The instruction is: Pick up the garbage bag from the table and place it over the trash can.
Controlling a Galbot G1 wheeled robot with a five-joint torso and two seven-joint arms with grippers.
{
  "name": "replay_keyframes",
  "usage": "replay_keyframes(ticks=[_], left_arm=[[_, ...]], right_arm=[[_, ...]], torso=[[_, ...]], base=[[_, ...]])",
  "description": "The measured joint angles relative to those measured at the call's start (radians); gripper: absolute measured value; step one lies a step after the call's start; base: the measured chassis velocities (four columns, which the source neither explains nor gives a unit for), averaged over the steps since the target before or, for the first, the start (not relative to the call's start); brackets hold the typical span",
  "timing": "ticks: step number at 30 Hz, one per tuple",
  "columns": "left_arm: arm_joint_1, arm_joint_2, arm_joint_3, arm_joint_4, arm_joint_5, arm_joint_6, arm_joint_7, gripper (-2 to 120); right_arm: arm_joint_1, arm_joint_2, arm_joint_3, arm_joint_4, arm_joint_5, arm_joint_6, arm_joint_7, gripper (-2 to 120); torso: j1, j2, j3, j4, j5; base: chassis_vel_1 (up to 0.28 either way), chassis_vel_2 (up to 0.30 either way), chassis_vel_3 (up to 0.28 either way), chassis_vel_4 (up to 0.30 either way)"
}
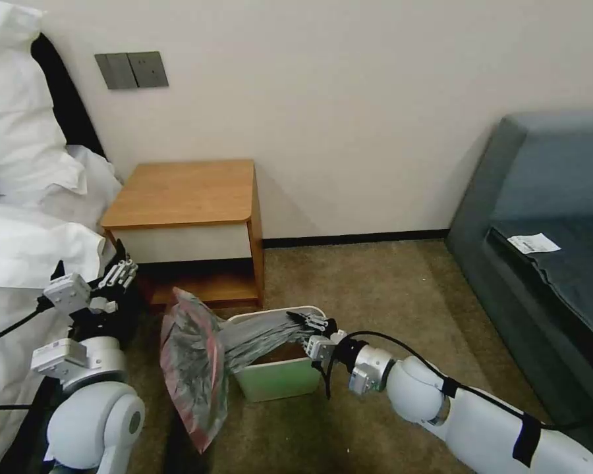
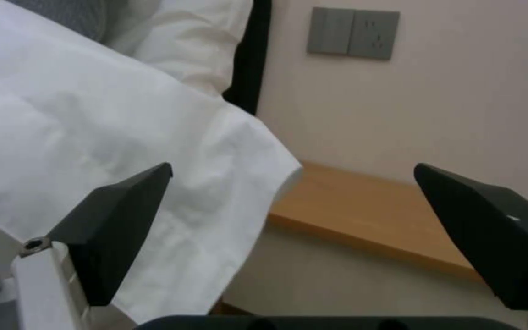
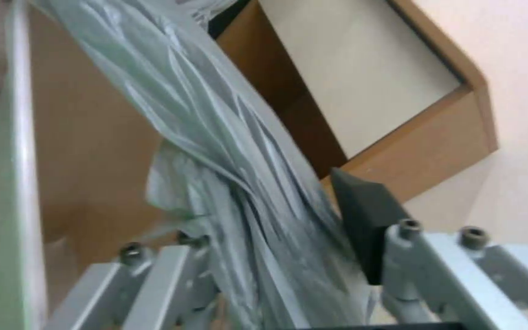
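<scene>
Grey film garbage bag (image 1: 204,359) looks light, limp and slippery, being let go by the right gripper (image 1: 308,327) over the trash can (image 1: 280,378). Best hold: its pink-banded mouth. Left gripper (image 1: 115,276) spread, idle beside the nightstand (image 1: 184,194).

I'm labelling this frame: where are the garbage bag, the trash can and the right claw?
garbage bag (image 1: 194,359): head view, its hanging crinkled body.
trash can (image 1: 280,380): head view, its front wall.
right claw (image 1: 303,322): head view, between its fingertips.

Carpeted floor (image 1: 389,283), trash can (image 1: 280,378) and table (image 1: 184,191) standing on it
</scene>
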Motion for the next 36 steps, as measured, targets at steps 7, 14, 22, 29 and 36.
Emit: replay_keyframes(ticks=[7,14,22,29,36], left_arm=[[-0.001,-0.002,0.019,0.0,0.01,-0.004,-0.001,99],[-0.013,0.002,0.033,-0.002,0.011,0.002,-0.001,99],[-0.012,0.008,0.044,-0.005,0.007,0.006,-0.001,99],[0.011,0.036,0.047,-0.047,-0.048,0.042,-0.005,99],[0.125,0.105,0.018,-0.199,-0.283,0.143,-0.055,99]], right_arm=[[0.006,-0.07,0.027,0.018,0.088,0.003,-0.113,73],[0.004,-0.122,0.095,0.034,0.149,0.041,-0.263,96],[0.003,-0.16,0.195,0.044,0.244,0.109,-0.4,100],[-0.026,-0.181,0.359,0.05,0.391,0.182,-0.604,100],[-0.099,-0.126,0.45,0.064,0.46,0.253,-0.346,100]], torso=[[0.0,0.0,0.0,-0.0002,-0.0001],[0.0,0.0,0.0,-0.0003,-0.0001],[0.0,0.0,0.0,-0.0002,0.0],[0.0,0.0,0.0,-0.0003,0.0001],[0.0,0.0,0.0,-0.0003,-0.0004]], base=[[0.0,0.0,0.0,0.0],[0.0,0.0,0.0,0.0],[0.0,0.0,0.0,0.0],[0.0,0.0,0.0,0.0],[0.0,0.0,0.0,0.0]])
